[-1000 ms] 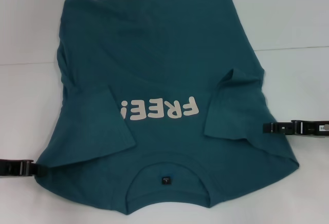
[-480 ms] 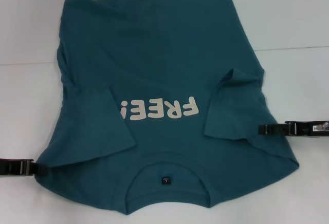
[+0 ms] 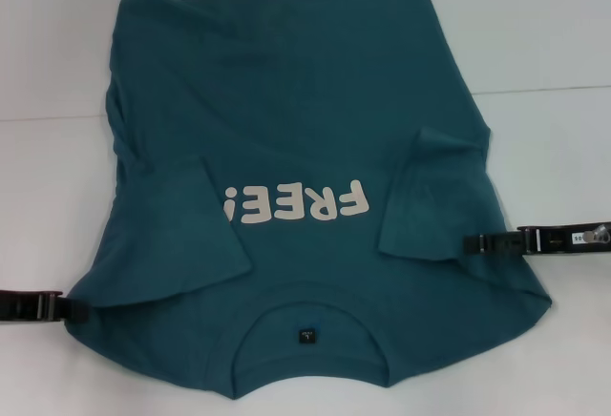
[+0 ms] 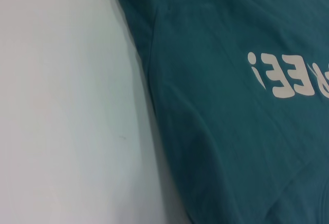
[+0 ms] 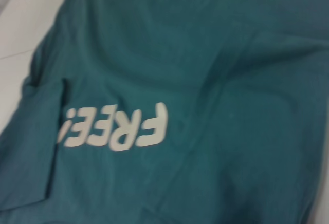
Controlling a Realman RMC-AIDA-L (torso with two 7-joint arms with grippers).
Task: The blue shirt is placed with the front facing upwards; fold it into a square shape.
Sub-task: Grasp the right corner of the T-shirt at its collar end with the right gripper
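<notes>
The blue shirt [image 3: 286, 101] lies front up on the white table, collar toward me, with its pale "FREE!" lettering [image 3: 296, 203] across the chest and a small dark neck label [image 3: 306, 335]. Both short sleeves are folded inward onto the body. My left gripper [image 3: 76, 308] sits at the shirt's left shoulder edge, touching the cloth. My right gripper [image 3: 470, 244] reaches in over the right side, over the lower part of the folded right sleeve [image 3: 434, 192]. The left wrist view shows the shirt [image 4: 231, 131] beside bare table. Cloth and lettering of the shirt [image 5: 205, 44] fill the right wrist view.
The white table [image 3: 544, 34] surrounds the shirt, with a faint seam line [image 3: 544, 89] running across it on the right. Bare tabletop [image 4: 61, 106] lies to the left of the shirt. No other objects are in view.
My right gripper has slid inward from the shirt's right edge onto the cloth. My left gripper has stayed where it was. The right sleeve's fold has shifted a little.
</notes>
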